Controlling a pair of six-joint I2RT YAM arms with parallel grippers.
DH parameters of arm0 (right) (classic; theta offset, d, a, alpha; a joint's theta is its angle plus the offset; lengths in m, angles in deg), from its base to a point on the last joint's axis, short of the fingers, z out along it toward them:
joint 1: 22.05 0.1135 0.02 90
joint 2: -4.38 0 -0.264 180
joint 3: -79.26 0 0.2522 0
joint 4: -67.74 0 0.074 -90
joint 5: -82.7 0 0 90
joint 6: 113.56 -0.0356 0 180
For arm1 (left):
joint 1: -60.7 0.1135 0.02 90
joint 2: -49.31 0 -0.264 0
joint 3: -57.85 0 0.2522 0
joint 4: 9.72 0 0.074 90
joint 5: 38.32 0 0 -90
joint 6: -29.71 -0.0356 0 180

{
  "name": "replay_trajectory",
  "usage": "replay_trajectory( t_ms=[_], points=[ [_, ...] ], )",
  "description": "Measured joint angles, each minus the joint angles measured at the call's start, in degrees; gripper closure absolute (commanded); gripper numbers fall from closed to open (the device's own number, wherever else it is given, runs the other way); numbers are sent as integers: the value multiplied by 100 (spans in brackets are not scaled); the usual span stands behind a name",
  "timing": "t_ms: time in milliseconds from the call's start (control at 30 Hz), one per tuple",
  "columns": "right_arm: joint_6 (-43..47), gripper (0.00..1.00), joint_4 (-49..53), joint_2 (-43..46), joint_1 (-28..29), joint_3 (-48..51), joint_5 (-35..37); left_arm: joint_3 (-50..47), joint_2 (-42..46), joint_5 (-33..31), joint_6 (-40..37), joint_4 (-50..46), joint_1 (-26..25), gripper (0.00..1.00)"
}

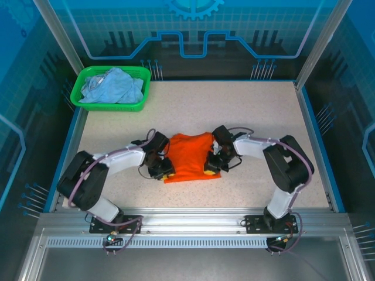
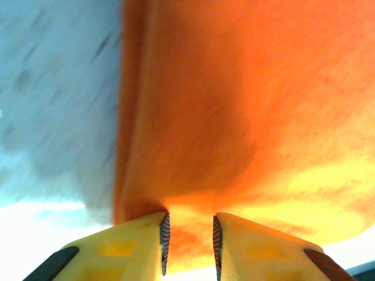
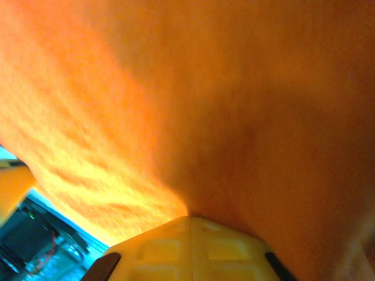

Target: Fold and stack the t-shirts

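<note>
Folding was under way on the orange shirt (image 1: 188,155), left jaws and right jaws each near a side edge; the blue shirt (image 1: 114,88) lay crumpled in the basket (image 1: 111,106), unstacked

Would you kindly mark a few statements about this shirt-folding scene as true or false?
1. The orange t-shirt lies in the middle of the table. True.
2. The pale blue t-shirt is spread flat on the table. False: it lies crumpled in the green basket.
3. The left gripper is pinching orange cloth. False: its jaws are part open.
4. The green basket stands at the table's near right corner. False: it is at the far left corner.
</note>
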Motion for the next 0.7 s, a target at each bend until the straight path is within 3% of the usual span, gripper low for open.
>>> replay_trajectory(
  t_ms=[133, 267, 467, 700],
  points=[
    [-94, 75, 260, 660, 76, -81, 304, 238, 549, -72, -164, -514, 31, 60],
    [-24, 72, 505, 573, -50, -1029, 564, 1244, 262, -44, -496, -763, 280, 60],
    [225, 74, 605, -887, -332, -2763, 560, 2741, -1228, 177, -951, -752, 946, 63],
    [284, 78, 826, -2494, -1003, -3539, 160, 4002, -2872, 129, -1134, -699, 1001, 72]
  ],
)
